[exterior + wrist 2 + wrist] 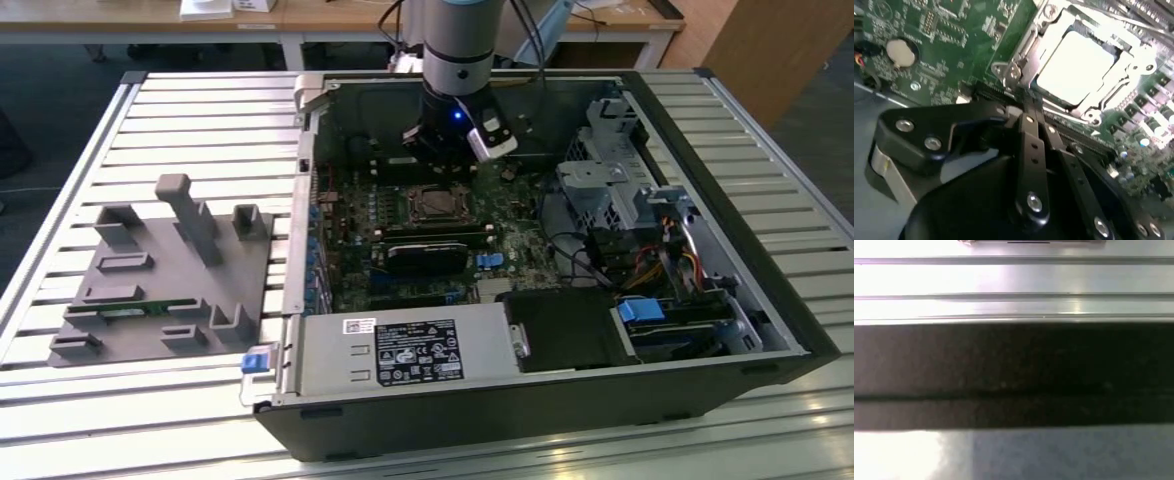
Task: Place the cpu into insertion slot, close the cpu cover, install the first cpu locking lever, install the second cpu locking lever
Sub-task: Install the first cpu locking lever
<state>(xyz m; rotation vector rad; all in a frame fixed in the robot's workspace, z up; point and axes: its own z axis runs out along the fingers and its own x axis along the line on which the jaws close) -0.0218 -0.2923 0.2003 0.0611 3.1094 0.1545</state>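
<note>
We see the cpu lying flat in the insertion slot, with the cpu cover framing it. The gripper hangs just beside that slot, on its far side in the exterior view, jaws seemingly pressed together on nothing, so the slot lies to one side of its tips.

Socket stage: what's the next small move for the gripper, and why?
Probably a short descent onto what looks like a lever end at the socket's corner. The cpu is seated, the cpu cover lies flat around it, and the gripper hovers just beside that corner. I cannot tell whether either lever is latched.
</note>
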